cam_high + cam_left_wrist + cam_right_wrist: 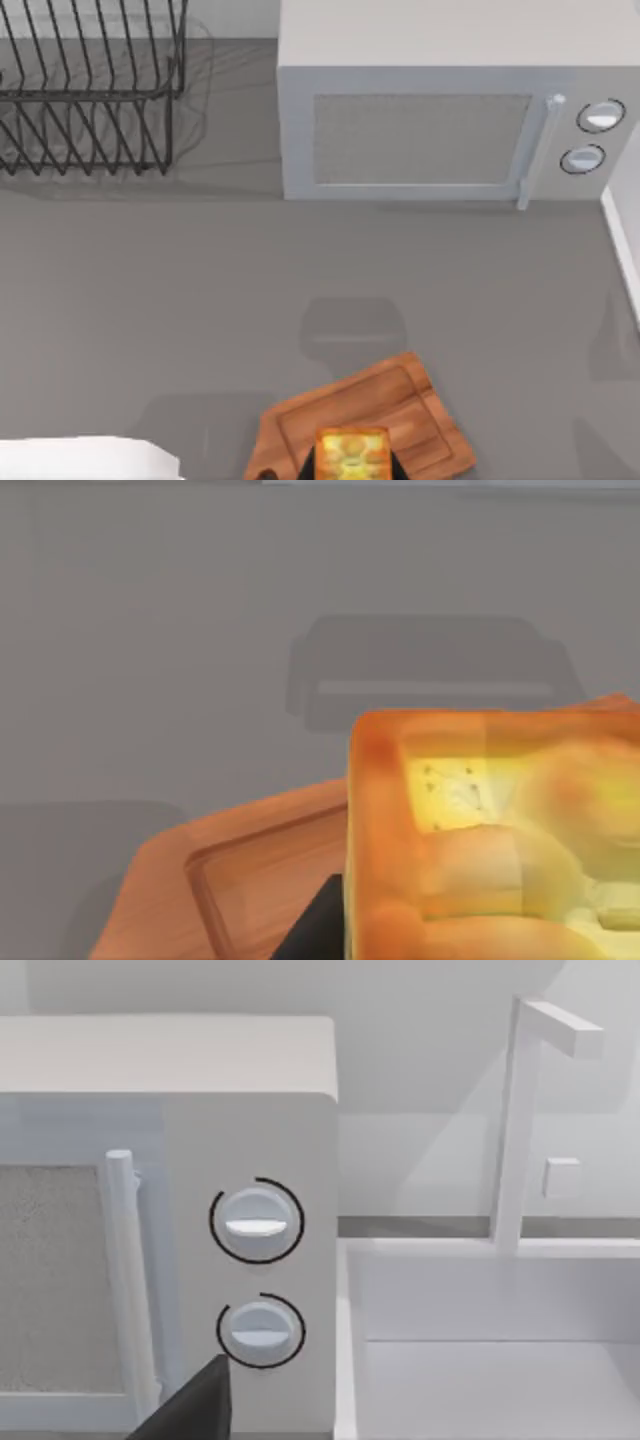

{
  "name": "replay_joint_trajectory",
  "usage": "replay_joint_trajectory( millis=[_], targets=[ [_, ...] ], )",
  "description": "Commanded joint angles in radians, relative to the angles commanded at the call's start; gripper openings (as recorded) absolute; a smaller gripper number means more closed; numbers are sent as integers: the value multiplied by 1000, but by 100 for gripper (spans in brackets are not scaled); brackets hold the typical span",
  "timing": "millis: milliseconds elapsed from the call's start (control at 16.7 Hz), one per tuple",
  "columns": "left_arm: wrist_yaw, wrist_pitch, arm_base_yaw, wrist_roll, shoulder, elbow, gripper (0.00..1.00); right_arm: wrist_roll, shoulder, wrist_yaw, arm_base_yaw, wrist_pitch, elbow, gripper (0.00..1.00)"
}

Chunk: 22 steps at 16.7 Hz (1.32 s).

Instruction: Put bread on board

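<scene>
- Top view: you see the bread (pixel 352 455) above the near end of the board (pixel 400 405), at the bottom edge of the picture. Dark finger parts flank it on both sides, so your left gripper (pixel 352 462) seems to pinch the slice. The board lies diagonally, its long axis running from the near-left up toward the microwave (pixel 440 110); the handle end is at the near-left corner. The bread looks roughly square, its edges nearly straight to the picture, so it is turned a little against the board.
- Left wrist view: the bread (pixel 480 830) is very close to the camera, with the board (pixel 250 870) under and behind it. I judge you are in the carry-and-place step: the slice is over the board, and I cannot tell if it already touches. The next move calls for a gentle lowering, then spreading the fingers.
- Right wrist view: your right arm is parked near the microwave's knobs (pixel 257 1222), beside a white sink (pixel 480 1340). A dark fingertip shows; I cannot tell its state.
</scene>
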Motion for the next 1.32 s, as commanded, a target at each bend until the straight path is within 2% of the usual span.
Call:
replay_joint_trajectory(
  millis=[240,480,960,1320],
  targets=[
    [-1,30,8,12,-11,5,0,0,0,0,0,0,0,100],
    [-3,171,22,71,-46,15,0,0,0,0,0,0,0,100],
    [9,511,79,305,-61,-33,0,0,0,0,0,0,0,100],
    [23,603,136,460,19,-129,0,0,0,0,0,0,0,100]
  ],
)
